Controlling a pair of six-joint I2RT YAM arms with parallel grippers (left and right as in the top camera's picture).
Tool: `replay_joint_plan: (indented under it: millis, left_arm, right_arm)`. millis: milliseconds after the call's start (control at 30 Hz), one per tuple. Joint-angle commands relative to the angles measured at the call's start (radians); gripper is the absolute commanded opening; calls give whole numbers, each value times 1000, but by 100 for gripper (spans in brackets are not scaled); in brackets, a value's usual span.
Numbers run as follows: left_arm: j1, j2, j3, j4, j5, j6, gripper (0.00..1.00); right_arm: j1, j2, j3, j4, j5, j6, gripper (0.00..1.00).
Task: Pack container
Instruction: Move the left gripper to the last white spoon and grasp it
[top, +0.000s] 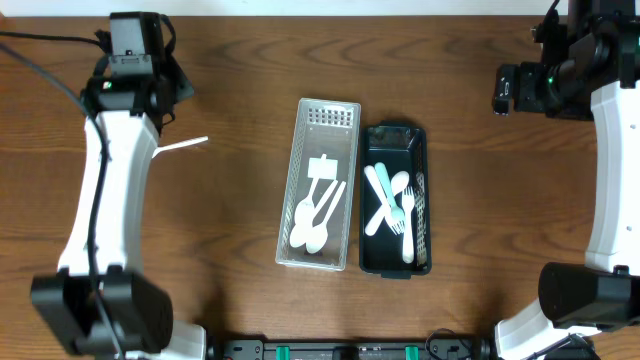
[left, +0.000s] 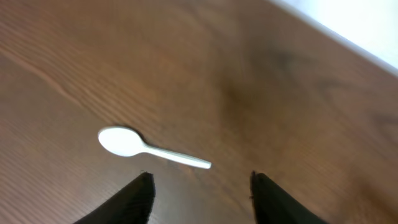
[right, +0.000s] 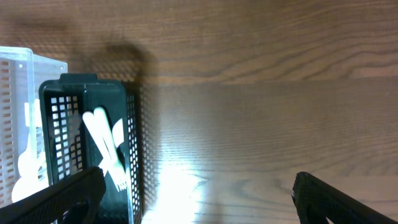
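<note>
Near the counter's (top: 240, 60) left edge, the left end effector (left: 200, 182) is hovering open and empty above a stray spoon (left: 149, 148), likely lining up to carry it to the centre tray (top: 330, 116); the right end effector (right: 199, 186) is idling open, empty

A dark brown wood-grain tabletop (top: 250, 60) fills the view (grain running sideways); a pale glare patch (right: 180, 180) shines on it.

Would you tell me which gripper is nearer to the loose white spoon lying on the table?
Left. The left gripper hovers open right by the white spoon; the right gripper is across the table, past the black basket.
</note>
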Motion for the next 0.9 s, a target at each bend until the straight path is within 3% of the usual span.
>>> replay_joint_plan:
  millis: [0, 133, 500, 633, 867]
  left_arm:
    - [33, 79, -7, -11, 30, -145, 44]
    - [55, 169, -7, 0, 46, -388, 50]
    - [115, 372, -7, 26, 146, -889, 53]
    - [163, 435, -7, 40, 234, -963, 57]
    - [219, 477, -7, 42, 275, -963, 57]
  right_arm:
    - [-3, 5, 8, 2, 0, -15, 99]
    - [-3, 5, 8, 1, -1, -2, 99]
    - [-3, 5, 8, -16, -1, 8, 99]
    - [-3, 5, 8, -18, -1, 9, 99]
    - [-3, 5, 8, -16, -1, 42, 99]
